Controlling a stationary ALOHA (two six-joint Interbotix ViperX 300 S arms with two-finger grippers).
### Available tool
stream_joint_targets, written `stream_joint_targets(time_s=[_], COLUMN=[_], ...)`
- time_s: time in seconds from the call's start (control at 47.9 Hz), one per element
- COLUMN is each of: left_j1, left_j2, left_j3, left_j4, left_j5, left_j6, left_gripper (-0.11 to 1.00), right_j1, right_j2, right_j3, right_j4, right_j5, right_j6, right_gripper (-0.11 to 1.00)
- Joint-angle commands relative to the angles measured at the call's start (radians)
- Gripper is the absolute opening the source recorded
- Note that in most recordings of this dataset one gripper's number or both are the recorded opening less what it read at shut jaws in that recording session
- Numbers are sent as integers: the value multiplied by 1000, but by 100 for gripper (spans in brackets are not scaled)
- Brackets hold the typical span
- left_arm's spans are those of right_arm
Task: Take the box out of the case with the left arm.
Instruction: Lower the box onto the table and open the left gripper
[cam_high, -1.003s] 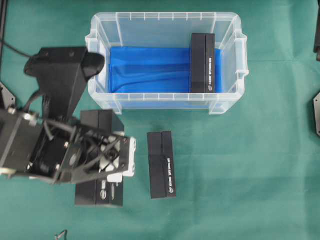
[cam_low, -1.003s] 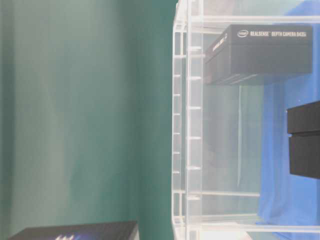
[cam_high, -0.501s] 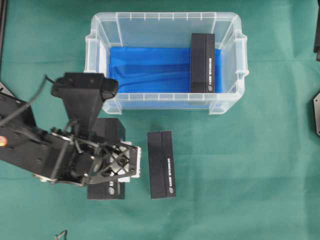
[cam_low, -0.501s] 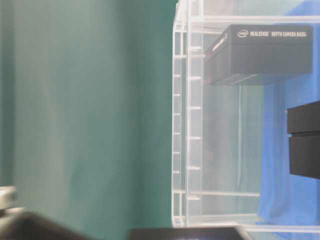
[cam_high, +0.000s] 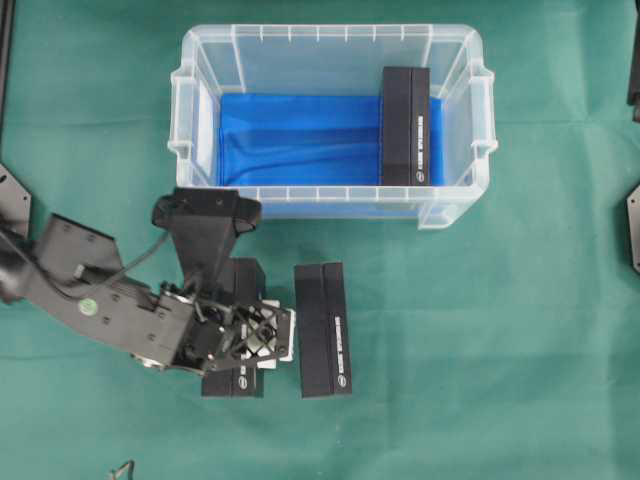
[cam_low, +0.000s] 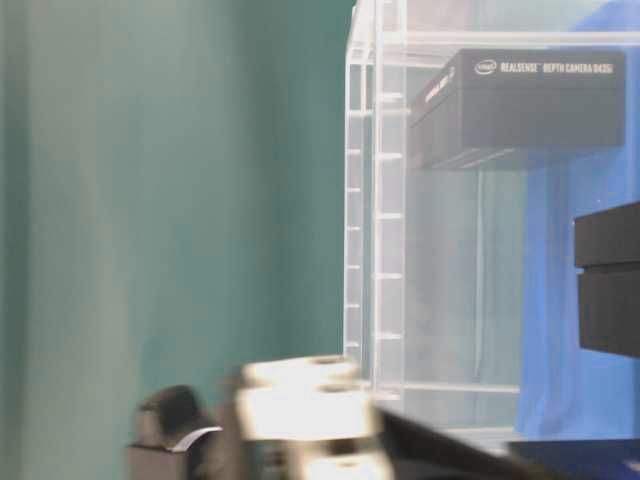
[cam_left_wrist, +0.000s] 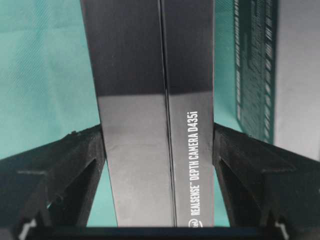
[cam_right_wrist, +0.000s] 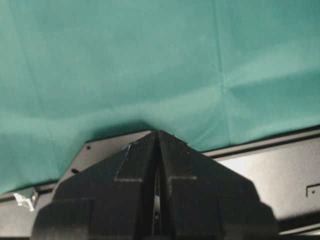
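Left jaws: left gripper (cam_high: 262, 338) is closed on a black box (cam_high: 233, 335); in the wrist view the jaws press both long sides of the held box (cam_left_wrist: 156, 120), across its narrow width.
Why held so: the grip is taken across the short dimension, likely because only that width fits between the jaws.
Held box position: outside the case (cam_high: 330, 38), low over or on the green surface (cam_high: 500, 350); contact with the surface cannot be told.
Held box axis: long axis runs toward and away from the case in the overhead view; the printed end faces away from the case.
Neighbour: a second black box (cam_high: 323, 329) lies just beside the held one, parallel, apart from it.
Case contents: a third black box (cam_high: 405, 125) lies on the blue cloth (cam_high: 295, 135) at the right end, long axis parallel to the other two.
Right jaws: right gripper (cam_right_wrist: 157, 187) is closed with nothing held, away from the work.
Task stage: judged as set-down; one box is left in the case.
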Motion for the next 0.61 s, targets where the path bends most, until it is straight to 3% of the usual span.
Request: stream_joint_targets(time_s=[0.0, 0.146, 0.585], left_j1=[0, 0, -2], left_j2=[-2, -2, -17], left_j3=[5, 46, 75], left_j4=[5, 5, -9], left_j5=[-63, -155, -155], left_j6=[-2, 0, 2], left_gripper=[63, 63, 63], right_j1=[-2, -2, -2], right_j2=[2, 2, 2], right_j3=[-12, -12, -14], right_j4=[2, 2, 3], right_j5=[0, 0, 0], right_j6=[3, 5, 8], right_gripper=[0, 0, 0])
